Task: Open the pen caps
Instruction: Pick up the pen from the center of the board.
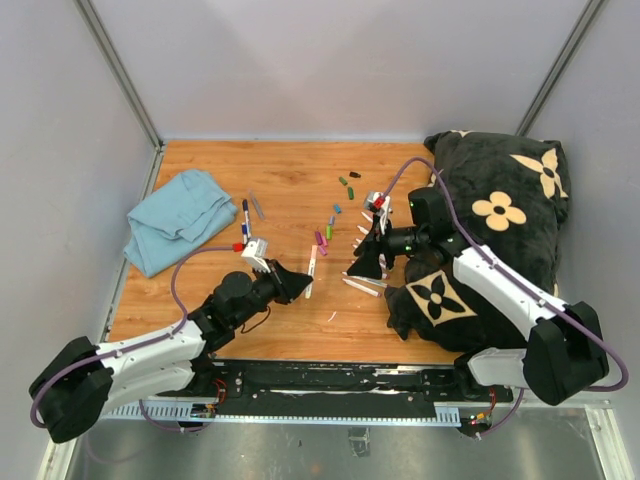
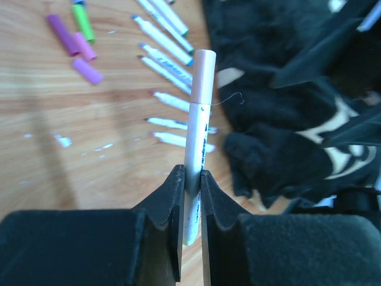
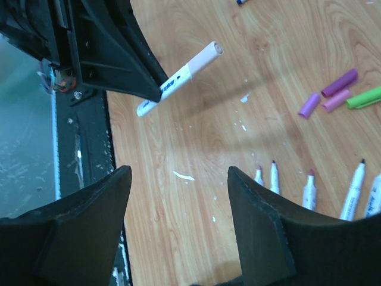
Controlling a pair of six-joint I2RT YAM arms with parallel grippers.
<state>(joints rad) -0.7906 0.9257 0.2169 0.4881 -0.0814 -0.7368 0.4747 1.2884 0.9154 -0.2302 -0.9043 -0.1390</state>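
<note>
top external view. bench (image 1: 290, 335), orange-brown wood.

1. left hand (image 1: 290, 283): over the middle of the near edge. its fingers are pressed together on the barrel of a white pen (image 1: 311, 268). the left wrist view shows both pads clamped on the lower barrel, with the rest of the pen standing out past the fingertips.
2. pale pink cap (image 2: 204, 65): seated on the free end of the held pen, clear of the bench surface and not touched by either hand.
3. right hand (image 1: 365, 265): fingers spread wide and holding nothing. it hovers toward the right edge, just beside the blanket, facing the held pen but apart from it.
4. loose caps (image 1: 322, 238): a purple, pink and green cluster lying flat at mid-bench, on the far side of the two hands.
5. dark caps (image 1: 348, 183): a few green and black ones, nearer the far edge.
6. uncapped pens (image 2: 169, 101): white, lying in a row with coloured tips bare, just beside the blanket's edge.
7. blue cloth (image 1: 180, 215): crumpled at the left edge, toward the far left corner.
8. three further pens (image 1: 250, 212): just beside the cloth, detail too small to tell.
9. black blanket (image 1: 500, 230): beige flower pattern, heaped along the right edge.
</note>
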